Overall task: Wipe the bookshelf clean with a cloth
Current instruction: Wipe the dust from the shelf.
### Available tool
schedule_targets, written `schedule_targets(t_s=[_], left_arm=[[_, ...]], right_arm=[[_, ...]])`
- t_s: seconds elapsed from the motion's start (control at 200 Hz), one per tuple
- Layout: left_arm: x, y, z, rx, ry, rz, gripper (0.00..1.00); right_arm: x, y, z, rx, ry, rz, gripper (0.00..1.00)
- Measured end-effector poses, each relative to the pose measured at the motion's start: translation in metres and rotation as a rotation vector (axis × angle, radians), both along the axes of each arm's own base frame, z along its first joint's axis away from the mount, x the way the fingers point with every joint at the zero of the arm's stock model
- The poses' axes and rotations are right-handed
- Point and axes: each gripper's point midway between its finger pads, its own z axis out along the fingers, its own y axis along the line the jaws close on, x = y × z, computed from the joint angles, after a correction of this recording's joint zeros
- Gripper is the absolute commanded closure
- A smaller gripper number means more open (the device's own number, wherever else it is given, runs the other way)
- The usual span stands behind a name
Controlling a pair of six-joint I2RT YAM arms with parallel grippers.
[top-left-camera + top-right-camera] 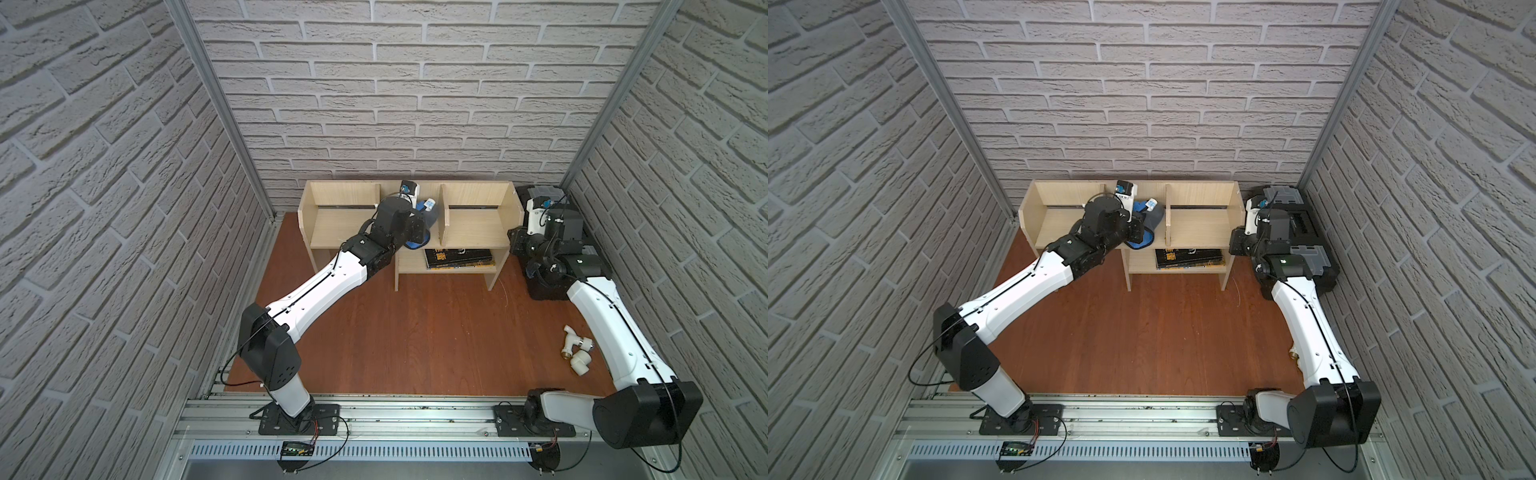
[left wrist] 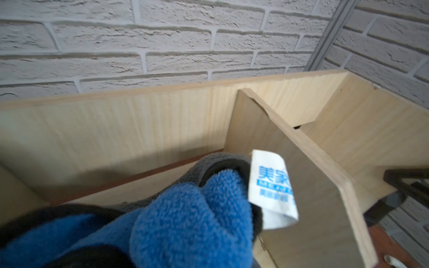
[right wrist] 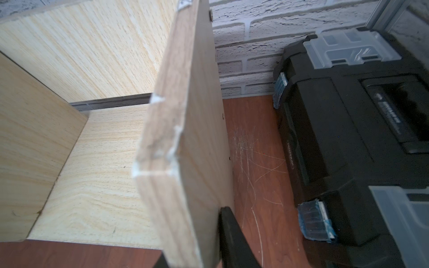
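A low light-wood bookshelf (image 1: 478, 224) stands at the far edge of the red-brown worktop (image 1: 415, 332), backed against a brick wall. A black toolbox (image 3: 348, 139) sits in the far right corner, just beside it.

The cloth (image 1: 419, 244) is in the middle compartment of the top tier, against the divider (image 2: 301, 174) on the right arm's side. The left gripper (image 1: 426, 218) is clenched on it, buried in its folds. A blue fold hangs over that compartment's front edge.

The wipe looks under way in the middle compartment. The two outer compartments are bare. No dust or streaks show, so which parts are already wiped cannot be told. The lower shelf holds a dark book (image 1: 459, 257) and probably remains to do.

The cloth is thick and fluffy, bright blue on one face and grey on the other, with dark edging. It is bunched, not flat. Its white tag (image 2: 271, 190), printed in blue, curls up against the divider.

The right gripper (image 1: 515, 239) is at the bookshelf's right end panel. One dark finger (image 3: 232, 236) lies along the panel's outer face. Whether it grasps the panel cannot be told.
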Motion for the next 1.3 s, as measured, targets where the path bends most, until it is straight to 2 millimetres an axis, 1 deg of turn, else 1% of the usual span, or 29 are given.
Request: schedule_targets(t_s=[0.04,0.1,0.21,0.285,0.365,0.47,0.55,0.655,0.685,0.735,0.775,0.82,0.895,0.97,1.1,1.215,1.245,1.29,1.3], left_arm=[[-0.003,-0.004,-0.002,0.005,0.007,-0.011,1.0],[-0.006,-0.006,0.002,0.005,0.002,-0.02,1.0],[-0.01,0.002,0.016,0.01,-0.029,-0.003,1.0],[-0.013,0.009,0.028,0.018,-0.063,0.016,1.0],[-0.013,0.015,0.035,0.036,-0.088,0.034,1.0],[-0.009,0.02,0.031,0.085,-0.102,0.064,1.0],[-0.003,0.022,0.018,0.13,-0.102,0.091,1.0],[0.008,0.021,-0.01,0.192,-0.073,0.118,1.0],[0.012,0.02,-0.021,0.209,-0.058,0.123,1.0],[0.015,0.019,-0.036,0.23,-0.037,0.128,1.0],[0.018,0.018,-0.044,0.236,-0.028,0.132,1.0],[0.019,0.018,-0.044,0.23,-0.033,0.137,1.0],[0.019,0.018,-0.041,0.22,-0.036,0.141,1.0],[0.02,0.018,-0.041,0.214,-0.035,0.143,1.0],[0.02,0.017,-0.041,0.209,-0.036,0.144,1.0],[0.02,0.017,-0.041,0.207,-0.035,0.142,1.0],[0.02,0.017,-0.041,0.205,-0.035,0.141,1.0],[0.019,0.016,-0.041,0.201,-0.034,0.141,1.0],[0.019,0.016,-0.041,0.2,-0.034,0.141,1.0]], right_arm=[[-0.002,0.003,-0.003,0.018,0.015,0.008,0.58],[-0.006,0.006,-0.006,0.043,0.035,0.015,0.52],[-0.012,0.012,-0.008,0.072,0.06,0.03,0.41],[-0.017,0.016,-0.007,0.089,0.068,0.04,0.36],[-0.025,0.02,-0.005,0.099,0.076,0.049,0.3],[-0.036,0.025,0.0,0.098,0.078,0.059,0.26],[-0.044,0.028,0.004,0.087,0.081,0.062,0.26],[-0.053,0.031,0.008,0.063,0.083,0.064,0.3],[-0.055,0.031,0.009,0.058,0.083,0.064,0.34],[-0.057,0.031,0.009,0.047,0.085,0.059,0.45],[-0.058,0.029,0.008,0.037,0.091,0.05,0.57],[-0.057,0.024,0.004,0.013,0.102,0.033,0.68],[-0.054,0.016,0.001,-0.015,0.123,-0.005,0.78],[-0.048,0.01,-0.002,-0.037,0.142,-0.033,0.83],[-0.03,0.001,-0.001,-0.083,0.15,-0.07,0.9],[-0.014,-0.005,-0.001,-0.099,0.155,-0.091,0.92],[-0.011,-0.006,-0.001,-0.101,0.156,-0.094,0.9],[-0.008,-0.007,0.0,-0.102,0.156,-0.095,0.8],[-0.008,-0.007,-0.001,-0.102,0.157,-0.095,0.76]])
